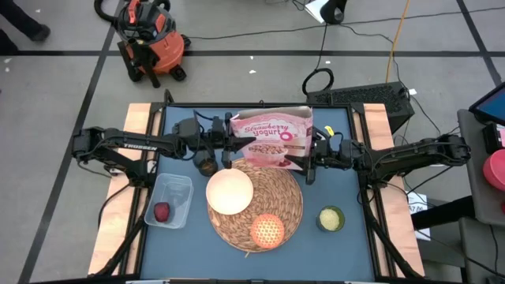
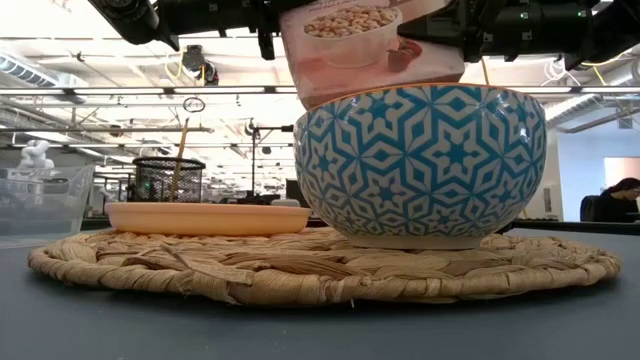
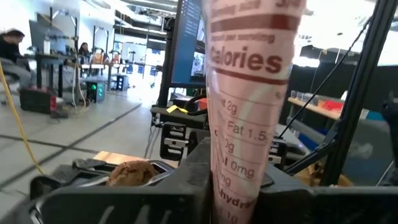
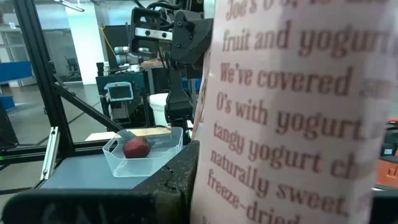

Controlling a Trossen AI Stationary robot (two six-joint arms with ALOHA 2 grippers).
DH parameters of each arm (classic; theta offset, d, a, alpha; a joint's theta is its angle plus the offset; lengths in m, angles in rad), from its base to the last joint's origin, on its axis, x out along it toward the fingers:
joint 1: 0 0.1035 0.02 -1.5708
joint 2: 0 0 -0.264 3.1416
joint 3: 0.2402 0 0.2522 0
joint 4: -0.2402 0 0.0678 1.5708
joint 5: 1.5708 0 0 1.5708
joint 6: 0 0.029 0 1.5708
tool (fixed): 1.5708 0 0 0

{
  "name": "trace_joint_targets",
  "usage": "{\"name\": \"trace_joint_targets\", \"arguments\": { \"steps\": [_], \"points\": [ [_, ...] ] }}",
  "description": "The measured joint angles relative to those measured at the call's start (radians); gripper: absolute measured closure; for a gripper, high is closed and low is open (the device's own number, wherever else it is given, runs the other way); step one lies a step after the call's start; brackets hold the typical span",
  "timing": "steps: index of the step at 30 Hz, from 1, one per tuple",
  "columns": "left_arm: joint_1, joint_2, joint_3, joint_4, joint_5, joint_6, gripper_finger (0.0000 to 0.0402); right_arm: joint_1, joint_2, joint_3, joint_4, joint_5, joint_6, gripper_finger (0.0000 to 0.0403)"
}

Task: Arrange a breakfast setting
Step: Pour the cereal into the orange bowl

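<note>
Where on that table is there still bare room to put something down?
Bare table lies right of the placemat around the green cup, and along the front left by the tub. The back is crowded: both grippers hold the cereal box.

Counter [image 1: 347, 244]: dark blue top, wooden side strips.
Centre: round woven straw placemat [image 1: 288, 207] is laid flat.
Lower left: clear plastic tub [image 1: 169, 199].
Lower right: small green-yellow cup [image 1: 331, 218].
Left of centre: dark cup [image 1: 206, 166] is seen beside the placemat.

Grey taped floor [image 1: 63, 102], orange shop vacuum [image 1: 150, 39], bright ceiling lights [image 2: 130, 60].
</note>
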Motion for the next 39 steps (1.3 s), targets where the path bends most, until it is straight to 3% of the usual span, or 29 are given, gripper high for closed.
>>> {"name": "trace_joint_targets", "arguments": {
  "steps": [11,16,28,39],
  "points": [
    [0.001,0.000,0.000,0.000,-0.004,-0.027,0.0210,0.000,-0.001,0.000,0.008,0.001,-0.002,0.0301],
    [0.001,0.000,0.000,-0.001,-0.004,-0.002,0.0170,0.000,-0.001,0.000,0.008,0.001,-0.002,0.0304],
    [0.030,-0.056,-0.002,-0.056,0.002,0.040,0.0165,0.000,-0.001,0.000,0.081,0.001,-0.003,0.0303],
    [0.067,-0.211,-0.001,-0.345,0.002,0.106,0.0165,-0.001,-0.001,0.000,0.244,0.022,-0.063,0.0304]
  ]
}}
